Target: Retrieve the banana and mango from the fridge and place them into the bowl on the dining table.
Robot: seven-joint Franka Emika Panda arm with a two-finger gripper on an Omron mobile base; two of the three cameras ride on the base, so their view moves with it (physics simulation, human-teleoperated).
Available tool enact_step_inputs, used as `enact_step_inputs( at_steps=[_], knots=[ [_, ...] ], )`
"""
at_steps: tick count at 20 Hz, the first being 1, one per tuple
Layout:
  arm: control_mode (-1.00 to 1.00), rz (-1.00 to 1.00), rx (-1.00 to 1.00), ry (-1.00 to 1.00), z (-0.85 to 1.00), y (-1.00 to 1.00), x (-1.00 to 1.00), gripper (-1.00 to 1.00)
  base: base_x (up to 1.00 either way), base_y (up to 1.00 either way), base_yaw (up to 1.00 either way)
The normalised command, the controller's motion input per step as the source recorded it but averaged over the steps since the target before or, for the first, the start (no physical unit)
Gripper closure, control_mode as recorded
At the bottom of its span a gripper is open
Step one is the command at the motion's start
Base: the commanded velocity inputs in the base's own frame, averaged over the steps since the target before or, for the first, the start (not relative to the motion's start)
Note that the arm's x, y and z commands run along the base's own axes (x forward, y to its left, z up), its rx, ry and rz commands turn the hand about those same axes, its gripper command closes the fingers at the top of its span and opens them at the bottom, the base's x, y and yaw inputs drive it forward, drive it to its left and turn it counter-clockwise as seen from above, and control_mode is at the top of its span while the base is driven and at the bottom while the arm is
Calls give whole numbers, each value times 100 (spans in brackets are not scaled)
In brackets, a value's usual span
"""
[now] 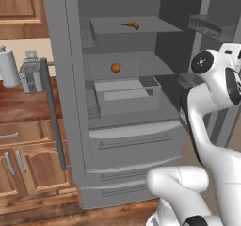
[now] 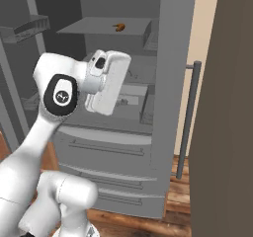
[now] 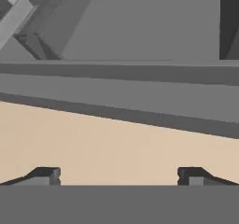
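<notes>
- Left base view: a toaster and a white canister stand on the wooden table at the far left, beside the fridge, whose doors are open.
- Left base view: the banana lies on the upper shelf. The mango sits on the shelf below it, above an open grey bin.
- Left base view: the white arm rises at the right and is cut off by the frame edge.
- Right base view: the banana shows as a small, hard-to-read shape on the upper shelf. The arm's wrist housing covers the middle shelf area.
- Right base view: a bar handle runs down the right door's edge. A dark brown panel blocks the far right.
- Hand view: the hand is released, its two dark fingertips spread wide with nothing between them. Grey fridge surfaces lie ahead, above a beige band.
</notes>
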Motion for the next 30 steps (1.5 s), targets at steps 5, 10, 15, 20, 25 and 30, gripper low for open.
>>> enact_step_inputs(
  at_steps=[5, 10, 15, 20, 25, 30],
  knots=[
    [-100, 0, 48, -40, 0, 78, -29, -100, 0, 0, 0],
    [-100, 0, 51, -37, 0, 93, -14, -100, 0, 0, 0],
    [-100, 0, 49, -41, 0, 96, -31, -100, 0, 0, 0],
    [-100, 1, 47, -37, -4, 71, -46, -100, 0, 0, 0],
    [-100, 6, 53, -16, 3, 26, -48, -100, 0, 0, 0],
    [-100, 19, 52, 0, 34, -9, -29, -100, 0, 0, 0]
  ],
)
